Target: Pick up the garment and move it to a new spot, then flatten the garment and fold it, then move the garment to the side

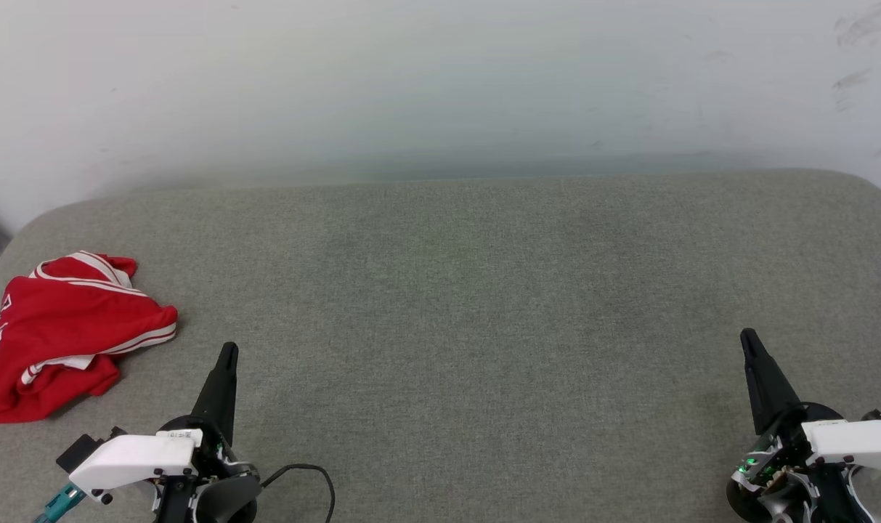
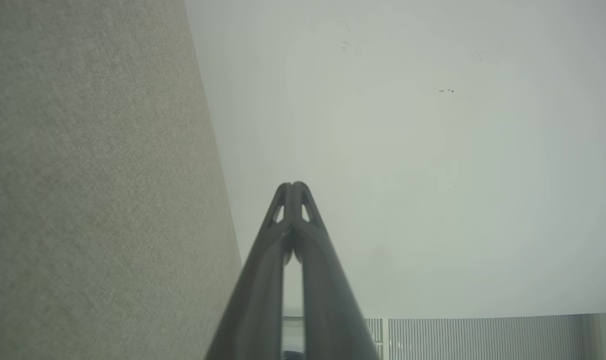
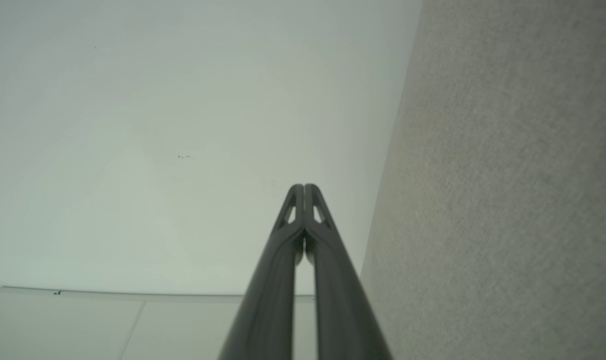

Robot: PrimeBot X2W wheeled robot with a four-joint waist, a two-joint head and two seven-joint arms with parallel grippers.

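One garment, two closed claws

Garment far left on grey table

Before me spreads a table covered in grey woven fabric, its far corners rounded. Beyond its far edge rises a plain pale wall, softly and evenly lit, with dark scuff marks at the far right. In my left wrist view a ribbed panel adjoins that wall.
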